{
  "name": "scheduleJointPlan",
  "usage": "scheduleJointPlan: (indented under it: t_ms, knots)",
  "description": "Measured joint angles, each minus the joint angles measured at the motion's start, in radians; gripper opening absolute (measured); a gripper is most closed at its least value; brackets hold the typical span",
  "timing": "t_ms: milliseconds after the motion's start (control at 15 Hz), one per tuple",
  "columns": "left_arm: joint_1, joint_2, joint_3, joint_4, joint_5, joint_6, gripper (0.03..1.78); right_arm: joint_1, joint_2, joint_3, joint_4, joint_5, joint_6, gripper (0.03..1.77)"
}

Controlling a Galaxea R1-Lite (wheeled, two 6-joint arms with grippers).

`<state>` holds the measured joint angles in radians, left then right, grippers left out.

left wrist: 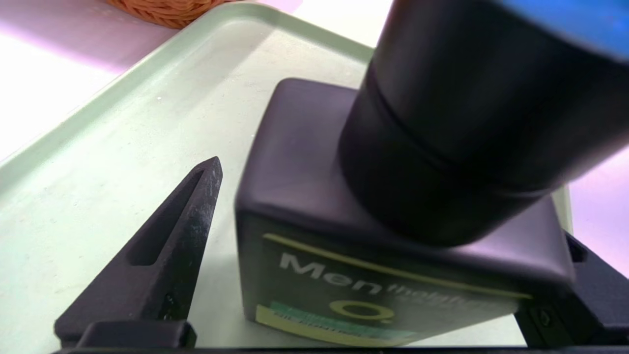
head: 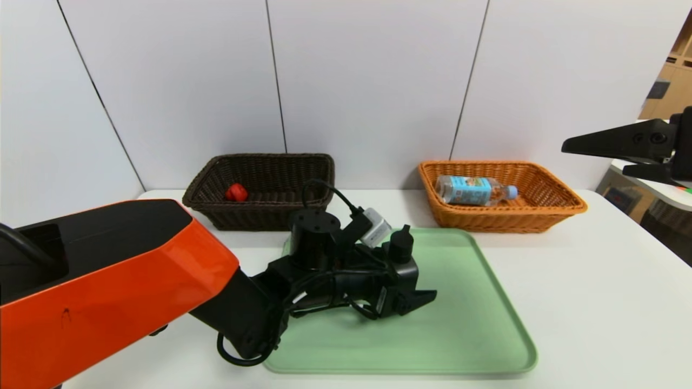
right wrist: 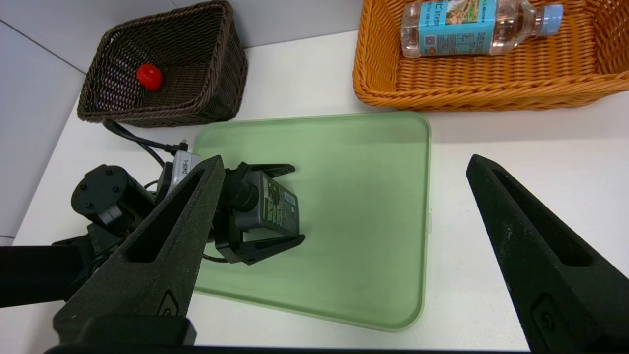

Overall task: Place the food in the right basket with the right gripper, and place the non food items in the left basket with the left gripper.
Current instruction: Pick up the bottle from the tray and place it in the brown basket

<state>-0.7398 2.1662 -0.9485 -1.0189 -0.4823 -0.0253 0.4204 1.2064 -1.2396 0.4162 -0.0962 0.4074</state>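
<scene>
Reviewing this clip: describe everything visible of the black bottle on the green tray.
The black bottle has a boxy, smooth, plastic-looking body and a round black cap or pump top, partly cut off by the left wrist view. Its front label is dark with yellow lines, a green band and "Men" in pale letters; another label shows on a second side. It stands on the green tray, between the open fingers of the left gripper. Whether either finger touches it, I cannot tell.

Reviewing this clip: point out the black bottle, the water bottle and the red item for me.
Black bottle (right wrist: 280, 204): right wrist view, on its printed label.
Water bottle (head: 471, 190): head view, on its blue label.
Red item (right wrist: 149, 76): right wrist view, on its middle.
</scene>
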Motion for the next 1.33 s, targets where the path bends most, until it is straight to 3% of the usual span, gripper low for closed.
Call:
scheduleJointPlan:
  t_ms: [400, 600, 667, 1333]
  knots:
    - [-0.001, 0.011, -0.01, -0.004, 0.002, -0.001, 1.69, 0.0, -0.001, 0.002, 0.0, 0.0, 0.0, 1.7]
    - [-0.001, 0.013, -0.012, -0.004, 0.003, -0.005, 1.17, 0.001, 0.0, 0.002, 0.001, 0.0, -0.001, 1.7]
    - [-0.001, 0.013, -0.012, -0.005, 0.002, -0.006, 1.13, 0.001, 0.0, 0.002, 0.002, 0.0, 0.0, 1.7]
    - [-0.001, -0.001, -0.022, -0.015, 0.023, -0.043, 1.13, 0.003, -0.002, 0.014, 0.002, 0.001, -0.002, 1.7]
